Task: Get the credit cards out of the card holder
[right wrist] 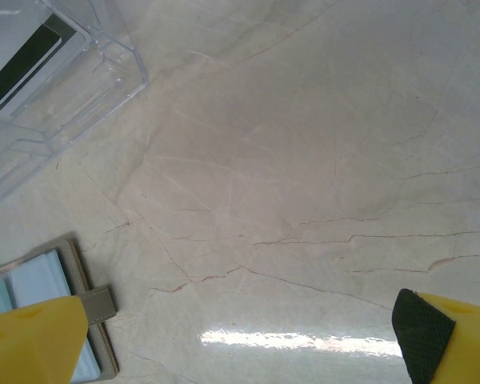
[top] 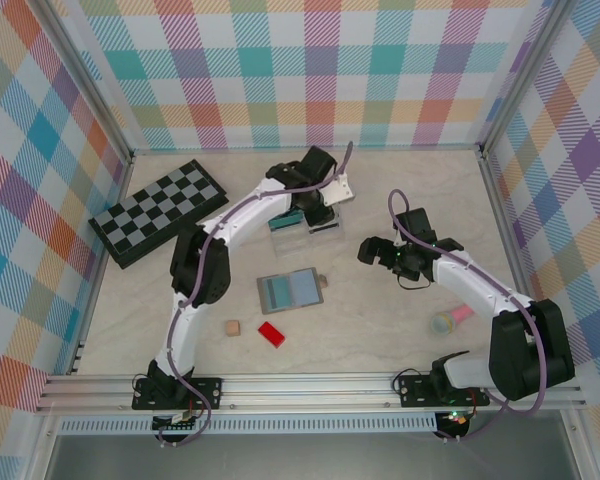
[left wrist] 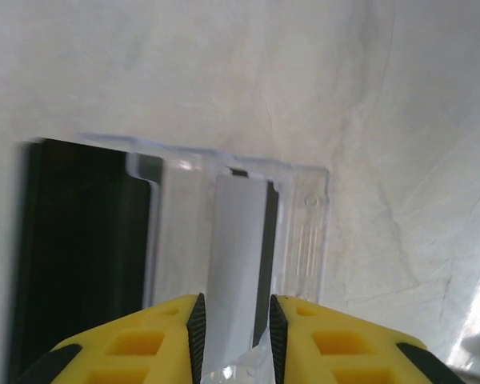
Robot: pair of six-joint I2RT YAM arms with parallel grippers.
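Observation:
The card holder [top: 290, 290] lies open on the table, showing two blue-grey panels; its corner and strap also show in the right wrist view [right wrist: 80, 272]. My left gripper [top: 318, 212] hovers over a clear plastic tray [top: 302, 238] behind it. In the left wrist view its jaws [left wrist: 236, 336] stand slightly apart, with a silver-grey credit card with a dark stripe [left wrist: 236, 240] lying flat in the tray [left wrist: 304, 232] below them. A black card [left wrist: 80, 248] lies to the left. A teal card [top: 288, 217] shows beside the gripper. My right gripper [top: 375, 250] [right wrist: 240, 344] is wide open above bare table.
A black-and-grey chessboard [top: 158, 212] lies at the back left. A red block [top: 271, 333] and a small wooden block [top: 232, 327] sit in front of the holder. A pastel object [top: 445, 323] lies near the right arm. Metal frame rails border the table.

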